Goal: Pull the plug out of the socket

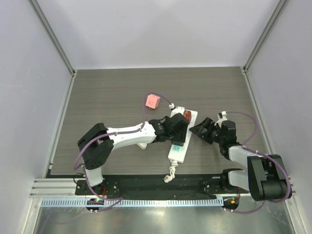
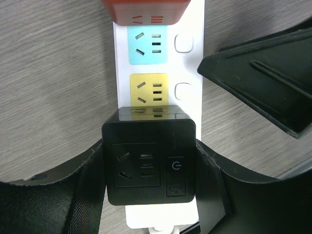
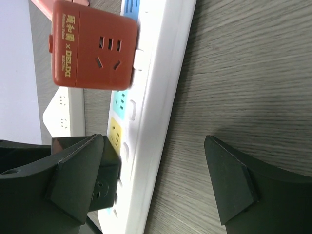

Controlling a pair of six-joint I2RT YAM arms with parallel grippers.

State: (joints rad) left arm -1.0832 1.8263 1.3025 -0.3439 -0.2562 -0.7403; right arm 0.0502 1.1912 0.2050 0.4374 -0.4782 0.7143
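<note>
Now: left end effector (image 2: 148, 170) closed on sides of black plug (image 2: 146, 146); plug seated on socket (image 2: 190, 68), long axis running straight ahead; right end effector (image 3: 156, 180) wide open, empty, alongside.

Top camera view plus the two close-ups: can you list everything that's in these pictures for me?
power strip: one, white with blue and yellow outlet faces showing, mid-table, knotted cord at its near end
red plug cube: one, red, seated on the strip's far end
black plug cube: one, black, seated on the strip nearer the cord
pink cube: one, pink, on the table left of the strip's far end
white outlet plate: one, white, left of the strip
table: one, dark wood-grain
left gripper: one, black, closed on the black plug cube's sides
right gripper: one, black, open at the strip's right edge
</note>
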